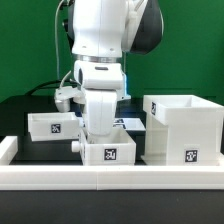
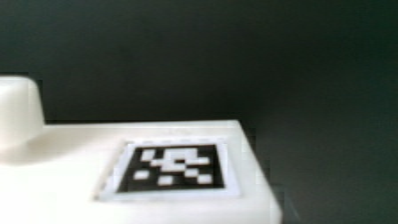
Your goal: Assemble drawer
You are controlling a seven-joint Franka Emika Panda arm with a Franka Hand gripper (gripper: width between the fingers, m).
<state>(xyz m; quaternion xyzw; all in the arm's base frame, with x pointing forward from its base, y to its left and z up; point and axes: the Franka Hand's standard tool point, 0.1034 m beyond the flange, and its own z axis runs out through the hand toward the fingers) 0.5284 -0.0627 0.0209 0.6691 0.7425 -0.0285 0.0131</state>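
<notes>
One white arm (image 1: 100, 40) stands over the black table (image 1: 18, 112), to the exterior view's left of the shell (image 1: 182, 128), with its last link pointing straight down. The gripper (image 1: 102, 134) hangs vertically at the top of the front tray (image 1: 92, 154), and the hand body covers most of that tray's opening. The width between the jaws cannot be determined. In the exterior view the fingertips are hidden, and the wrist view shows only a white knob (image 2: 15, 112) at the picture's edge, beside a flat white panel (image 2: 178, 135). Whether anything is gripped cannot be determined either.

Three drawer parts are in view:

1. The shell is the tall open-topped box, upright, with a square tag (image 1: 191, 156) low on its front face. Only its white inner walls show.
2. The front tray stands just beside the shell, at the exterior view's left of it, with its own square tag (image 1: 111, 154) facing the camera. Its inside is hidden by the gripper.
3. The rear tray (image 1: 50, 124) stands well apart from the shell, farther to the exterior view's left and farther back, upright.

A low white rail (image 1: 150, 180) runs just in front of the shell and the front tray.

In the wrist view the panel carries a blurred square tag (image 2: 175, 168). Which drawer part the panel belongs to cannot be determined.
</notes>
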